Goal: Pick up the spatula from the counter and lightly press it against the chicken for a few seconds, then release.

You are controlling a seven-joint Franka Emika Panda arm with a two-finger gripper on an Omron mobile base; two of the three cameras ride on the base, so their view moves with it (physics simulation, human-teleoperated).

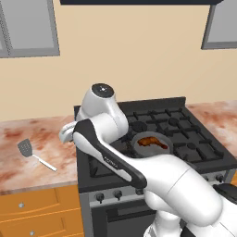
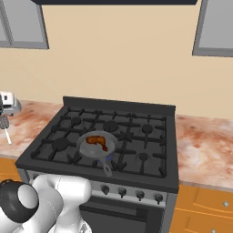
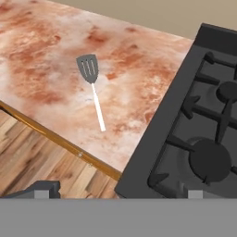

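spatula position: spatula (image 3: 94,92) lies flat on the counter (image 3: 41,41), left of the stove (image 3: 185,115), well apart from the pan (image 1: 137,139)
spatula lie: dark slotted head away from the counter's front edge, thin white handle running back toward that edge, nothing touching it
chicken: chicken (image 2: 96,141) sits in the pan on a front burner
gripper: gripper (image 3: 119,190) hangs above the counter near the stove's edge, looking down at the spatula, fingers wide apart, nothing between them
weight: likely light, one pinch should carry it
stiffness: looks rigid, head probably won't flex much under a light press
slip: handle looks smooth and narrow, could twist or slide in the pads once the head meets the chicken
fragility: low, nothing here seems breakable
where to hold: around mid-handle, jaws across its narrow width, head left free to reach the pan
catch: handle lies flush on the counter, so fingers likely need to go right down to the surface
task stage: spatula not yet picked up
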